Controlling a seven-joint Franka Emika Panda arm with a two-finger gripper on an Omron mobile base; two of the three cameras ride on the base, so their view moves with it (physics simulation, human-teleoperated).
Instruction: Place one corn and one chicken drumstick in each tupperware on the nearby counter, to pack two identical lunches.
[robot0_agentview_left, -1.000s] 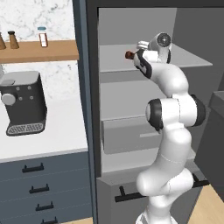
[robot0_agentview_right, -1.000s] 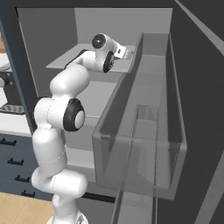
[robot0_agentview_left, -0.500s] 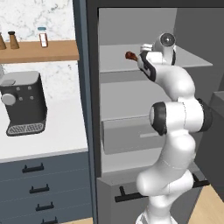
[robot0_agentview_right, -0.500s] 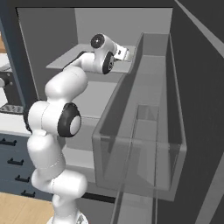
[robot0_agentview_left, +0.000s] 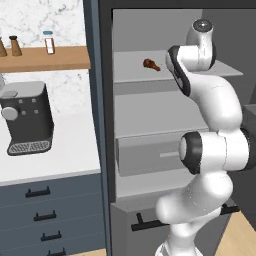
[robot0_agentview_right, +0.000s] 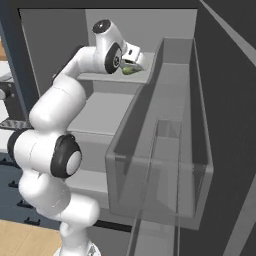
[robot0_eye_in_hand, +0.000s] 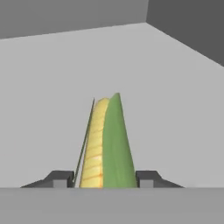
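Observation:
In the hand view a corn (robot0_eye_in_hand: 107, 144), yellow with a green husk, is held lengthwise above the grey fridge shelf (robot0_eye_in_hand: 175, 96) between my two fingertips. My gripper (robot0_eye_in_hand: 104, 179) is shut on the corn. From the right base view, my gripper (robot0_agentview_right: 134, 66) reaches onto the upper shelf with the corn (robot0_agentview_right: 131, 70) at its tip. A reddish-brown chicken drumstick (robot0_agentview_left: 151, 64) rests on the same shelf, left of my arm. The white counter (robot0_agentview_left: 50, 160) lies left of the fridge. The tupperware is out of view.
A black coffee machine (robot0_agentview_left: 27, 117) stands on the counter under a wooden shelf (robot0_agentview_left: 45, 57) with small bottles. The open fridge door's clear bin (robot0_agentview_right: 165, 150) juts out on my right. A grey drawer (robot0_agentview_left: 145, 152) sits below the fridge shelves.
The jaws have closed in onto the corn. The arm's upper part has swung to the right. The drumstick has stayed in place.

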